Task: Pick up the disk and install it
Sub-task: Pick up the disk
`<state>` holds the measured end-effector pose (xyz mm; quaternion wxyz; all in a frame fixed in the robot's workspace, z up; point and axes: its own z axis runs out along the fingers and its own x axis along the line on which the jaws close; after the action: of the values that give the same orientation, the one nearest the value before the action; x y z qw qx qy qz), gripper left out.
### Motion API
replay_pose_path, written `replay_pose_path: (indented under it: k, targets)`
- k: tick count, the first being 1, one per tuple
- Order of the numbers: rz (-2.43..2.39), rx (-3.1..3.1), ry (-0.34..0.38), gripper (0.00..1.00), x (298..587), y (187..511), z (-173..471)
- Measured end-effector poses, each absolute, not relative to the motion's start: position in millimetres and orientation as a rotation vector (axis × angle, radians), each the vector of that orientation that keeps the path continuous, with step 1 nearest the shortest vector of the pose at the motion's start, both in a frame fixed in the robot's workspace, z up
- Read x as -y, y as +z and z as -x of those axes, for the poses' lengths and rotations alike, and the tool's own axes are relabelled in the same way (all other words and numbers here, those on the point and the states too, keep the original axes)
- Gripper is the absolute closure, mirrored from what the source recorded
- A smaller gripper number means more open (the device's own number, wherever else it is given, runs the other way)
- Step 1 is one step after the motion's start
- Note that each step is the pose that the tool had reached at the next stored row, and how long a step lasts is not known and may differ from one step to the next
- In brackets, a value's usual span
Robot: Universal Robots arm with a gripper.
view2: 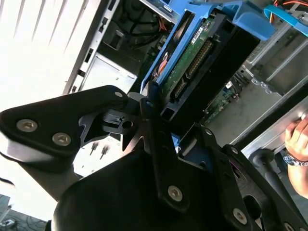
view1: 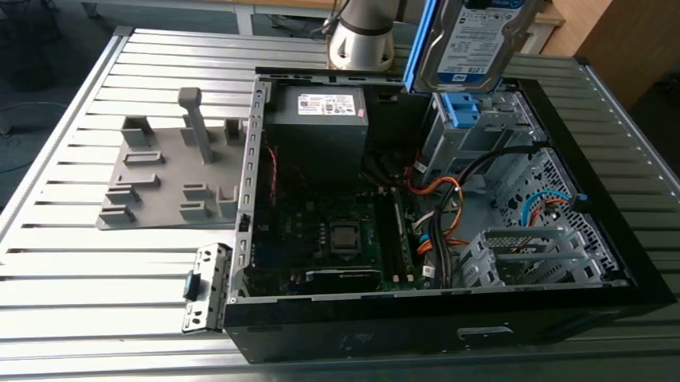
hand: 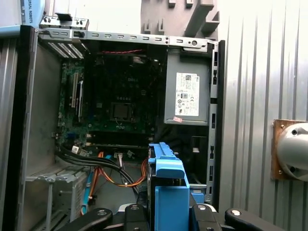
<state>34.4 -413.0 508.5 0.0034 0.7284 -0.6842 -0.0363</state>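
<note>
- One disk [view1: 467,40] hangs in the air over the blue bay [view1: 467,107], at the far end of the open computer case [view1: 351,342].
- The end effector [view2: 161,120] squeezes the disk's end tight.
- Picking up looks done, but putting it in is not. I think the disk must line up straight with the bay.
- The second wrist view shows a person's hand [view2: 297,142] close by. The exterior view shows a grey rack [view1: 170,175] on the worktop [view1: 64,294].

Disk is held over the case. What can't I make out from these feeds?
- The disk: upper end cut off by the exterior view's top edge.
- The drive bay: partly hidden behind the disk, exterior view.
- Where the tool meets the disk: hidden by the tool's own body, second wrist view.
- A hand: cut off by that view's edge.
</note>
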Motion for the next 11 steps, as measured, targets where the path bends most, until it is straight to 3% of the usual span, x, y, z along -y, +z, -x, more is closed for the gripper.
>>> replay_pose_path:
  k: [11]
  targets:
    - [-2.283, 2.145, -0.113, 0.64, 427, 508, -36]
